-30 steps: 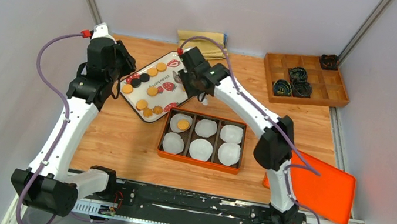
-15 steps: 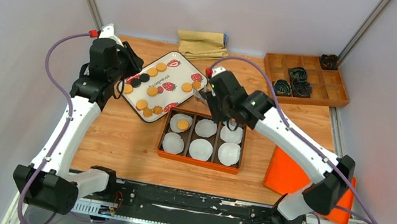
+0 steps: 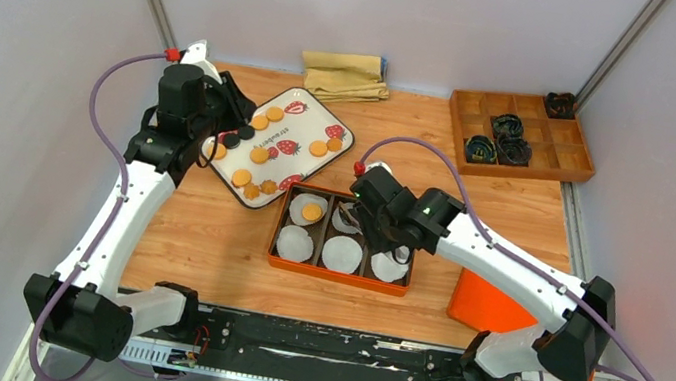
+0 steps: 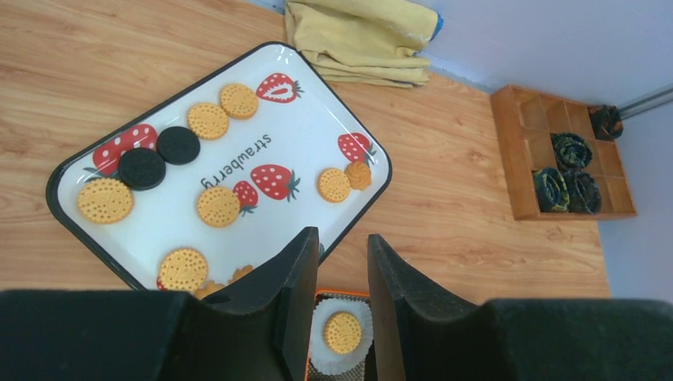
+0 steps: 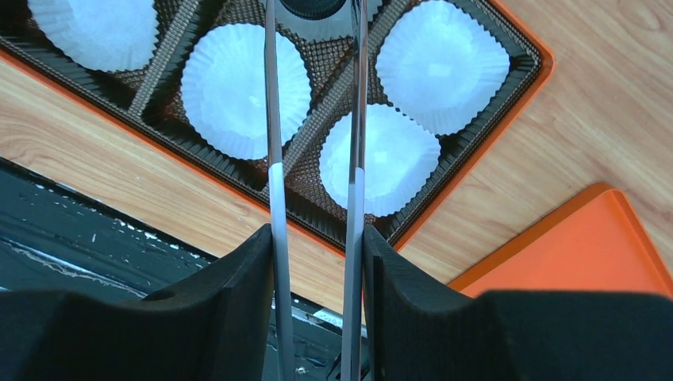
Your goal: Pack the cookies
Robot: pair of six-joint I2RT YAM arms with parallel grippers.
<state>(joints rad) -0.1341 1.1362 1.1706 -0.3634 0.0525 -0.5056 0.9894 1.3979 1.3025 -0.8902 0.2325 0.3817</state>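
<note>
Tabletop (image 3: 515, 197) | tray (image 4: 317, 127): cookies (image 4: 218, 206) | box (image 5: 460, 151): cups (image 5: 244, 87) | left gripper (image 4: 341, 238) ajar, empty | right gripper (image 5: 317, 234) clamps tongs (image 5: 274, 159)

**A:** Where could a gripper pass?

**B:** Over the bare wooden table (image 3: 407, 110), between the white strawberry-printed tray (image 3: 309, 121) and the brown wooden compartment organizer (image 3: 563, 148).

**A:** And above the orange compartment box (image 3: 331, 276)?

**B:** The right arm (image 3: 505, 266) and its metal tweezers (image 5: 274, 119) hang over the middle and right cups.

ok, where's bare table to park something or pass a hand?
Bare table between strawberry tray and wooden organizer; also the near-left patch between left arm and cookie box. Crowded: over the box, where the right gripper holds tongs; left gripper hovers at the tray's left end; orange lid fills near-right.
</note>
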